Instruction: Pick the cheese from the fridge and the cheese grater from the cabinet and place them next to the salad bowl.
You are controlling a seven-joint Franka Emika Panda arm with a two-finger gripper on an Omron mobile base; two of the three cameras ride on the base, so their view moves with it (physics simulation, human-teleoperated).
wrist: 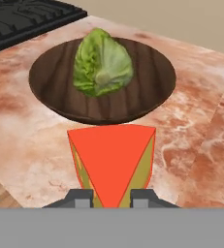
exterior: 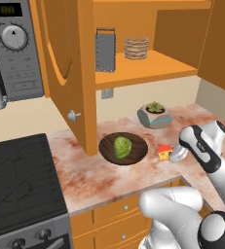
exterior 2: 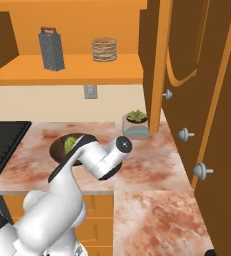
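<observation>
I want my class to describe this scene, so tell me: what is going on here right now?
The robot arm's gripper is shut on the cheese, an orange-red wedge, holding it low over the marbled counter just beside the salad bowl with its green leafy head. The cheese grater stands upright on the shelf of the open cabinet above, beside a stack of flat, round pieces, not yet fetched. A potted succulent sits behind the bowl.
</observation>
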